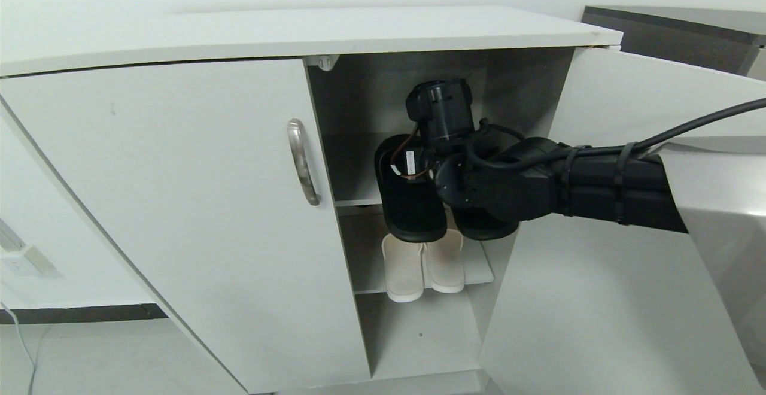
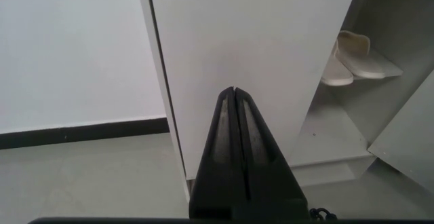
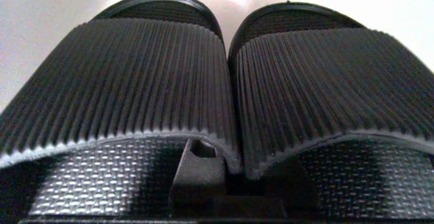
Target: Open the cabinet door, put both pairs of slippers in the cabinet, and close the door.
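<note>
The white cabinet [image 1: 311, 30] has its right door [image 1: 598, 311] swung open and its left door [image 1: 179, 203] closed. A white pair of slippers [image 1: 422, 266] [image 2: 352, 56] lies side by side on the lower shelf [image 1: 479, 270], heels over its front edge. My right arm reaches into the opening with the black slippers [image 1: 410, 200] [image 3: 156, 81] held together, tilted, above the white pair at the middle shelf [image 1: 353, 202]. My right gripper [image 3: 234, 183] is shut on the black pair's adjoining straps. Outside, my left gripper [image 2: 234, 115] is shut and holds nothing, low in front of the closed door.
A metal handle [image 1: 302, 161] sits on the left door's inner edge. The bottom compartment floor [image 1: 419, 335] is bare. A wall socket [image 1: 24, 260] and cable are at the far left. A grey unit [image 1: 676, 30] stands behind on the right.
</note>
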